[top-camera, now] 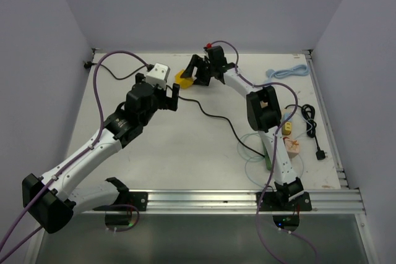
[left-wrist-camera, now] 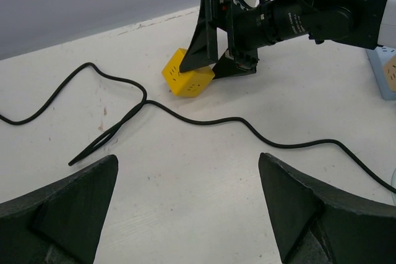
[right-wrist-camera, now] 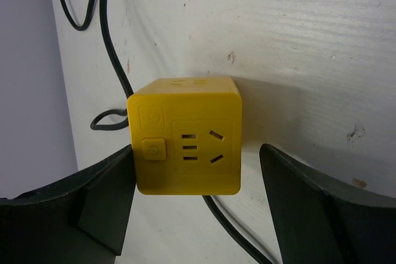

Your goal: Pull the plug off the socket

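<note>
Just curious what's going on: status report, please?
Left fingers open, empty. Right fingers open around yellow plug cube, on table. Black cable runs close by.

We saw a white table [top-camera: 185, 153] with a yellow plug cube [top-camera: 182, 79] at 11 o'clock. A black cable [left-wrist-camera: 210, 122] wound from 10 o'clock through the centre towards 4. A light blue cable [top-camera: 288, 72] lay at 1 o'clock, a coiled black cord [top-camera: 311, 125] at 3, and a sliver of dark green socket strip [top-camera: 268, 164] at 4.
</note>
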Controlling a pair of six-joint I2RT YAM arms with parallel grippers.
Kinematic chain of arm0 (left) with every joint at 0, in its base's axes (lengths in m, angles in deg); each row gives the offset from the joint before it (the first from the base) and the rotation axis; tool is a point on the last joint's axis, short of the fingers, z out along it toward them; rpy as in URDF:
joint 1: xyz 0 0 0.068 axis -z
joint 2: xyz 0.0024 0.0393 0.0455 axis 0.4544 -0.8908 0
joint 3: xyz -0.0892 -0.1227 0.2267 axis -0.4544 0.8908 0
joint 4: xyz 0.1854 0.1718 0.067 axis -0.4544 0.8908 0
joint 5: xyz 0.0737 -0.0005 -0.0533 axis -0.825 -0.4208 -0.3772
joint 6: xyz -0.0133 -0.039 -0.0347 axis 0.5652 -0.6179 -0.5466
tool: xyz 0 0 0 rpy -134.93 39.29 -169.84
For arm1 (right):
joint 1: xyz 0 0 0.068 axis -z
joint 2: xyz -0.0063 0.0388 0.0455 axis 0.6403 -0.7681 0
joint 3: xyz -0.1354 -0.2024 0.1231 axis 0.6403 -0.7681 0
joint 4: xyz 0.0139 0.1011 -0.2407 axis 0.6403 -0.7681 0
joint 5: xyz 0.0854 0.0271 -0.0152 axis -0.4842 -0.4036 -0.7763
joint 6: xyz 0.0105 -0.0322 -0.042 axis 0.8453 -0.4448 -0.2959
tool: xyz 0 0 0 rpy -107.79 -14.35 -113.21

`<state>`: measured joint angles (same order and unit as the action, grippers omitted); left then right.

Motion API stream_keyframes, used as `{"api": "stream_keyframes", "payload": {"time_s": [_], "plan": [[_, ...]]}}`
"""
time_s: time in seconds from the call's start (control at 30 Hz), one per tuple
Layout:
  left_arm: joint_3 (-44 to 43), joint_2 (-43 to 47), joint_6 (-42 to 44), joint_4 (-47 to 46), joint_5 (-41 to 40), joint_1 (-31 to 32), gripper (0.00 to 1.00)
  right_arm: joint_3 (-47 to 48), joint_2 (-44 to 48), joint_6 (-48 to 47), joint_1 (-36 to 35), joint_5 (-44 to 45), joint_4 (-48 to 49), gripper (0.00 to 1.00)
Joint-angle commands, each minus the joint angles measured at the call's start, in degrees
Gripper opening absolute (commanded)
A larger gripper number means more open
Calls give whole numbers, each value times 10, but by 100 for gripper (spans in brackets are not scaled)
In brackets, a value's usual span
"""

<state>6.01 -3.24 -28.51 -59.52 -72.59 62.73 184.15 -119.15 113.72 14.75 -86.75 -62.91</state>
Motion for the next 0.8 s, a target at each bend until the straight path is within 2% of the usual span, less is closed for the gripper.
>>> {"api": "stream_keyframes", "payload": {"time_s": [0.0, 0.17, 0.4, 0.57, 0.77], "plan": [[-3, 6, 17, -5, -12, 1, 100, -23, 31, -8, 10, 23, -39, 79], [-5, 1, 18, -4, -8, 2, 100, -88, 71, 3, 32, 13, -6, 77], [-4, 0, 20, -3, -14, 2, 100, -102, 97, -26, 41, -6, -13, 78], [-2, 0, 22, -5, -19, 2, 100, -93, 134, -66, 46, -15, -37, 82], [-15, -15, 13, 1, -13, 1, 100, -115, 239, -113, 80, 14, -103, 84]]}}
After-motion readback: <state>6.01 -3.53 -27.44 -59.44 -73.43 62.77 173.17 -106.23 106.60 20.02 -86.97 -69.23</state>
